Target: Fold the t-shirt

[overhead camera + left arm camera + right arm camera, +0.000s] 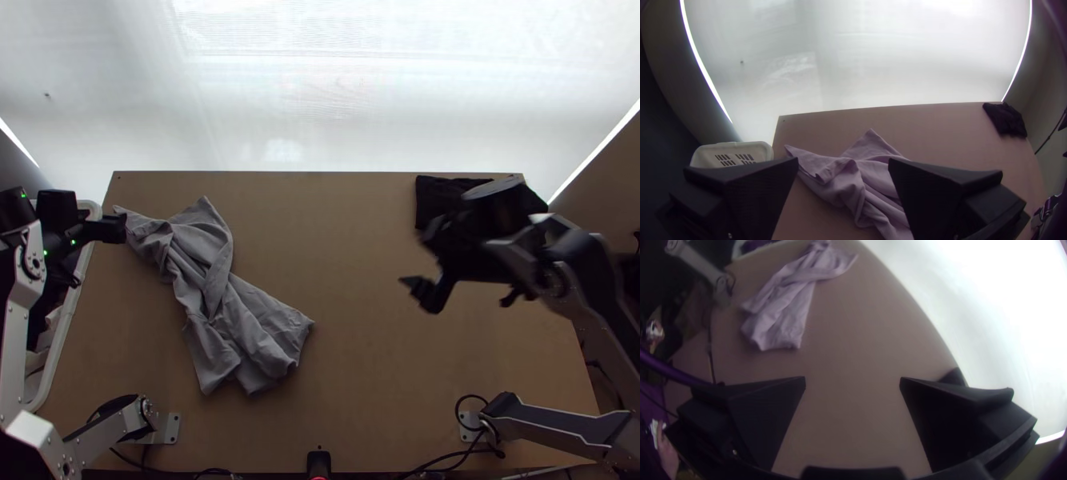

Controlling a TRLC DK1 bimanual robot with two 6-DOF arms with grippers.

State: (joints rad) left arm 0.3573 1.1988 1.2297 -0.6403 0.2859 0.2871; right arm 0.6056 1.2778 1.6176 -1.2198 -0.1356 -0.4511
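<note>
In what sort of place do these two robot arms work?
Probably a robotics lab or test workspace: a left arm and a right arm are mounted at a table, with a rumpled shirt on it and a white basket beside it.

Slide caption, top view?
Bunched grey t-shirt left of centre on a light wooden table; black cloth at the far right.
</note>
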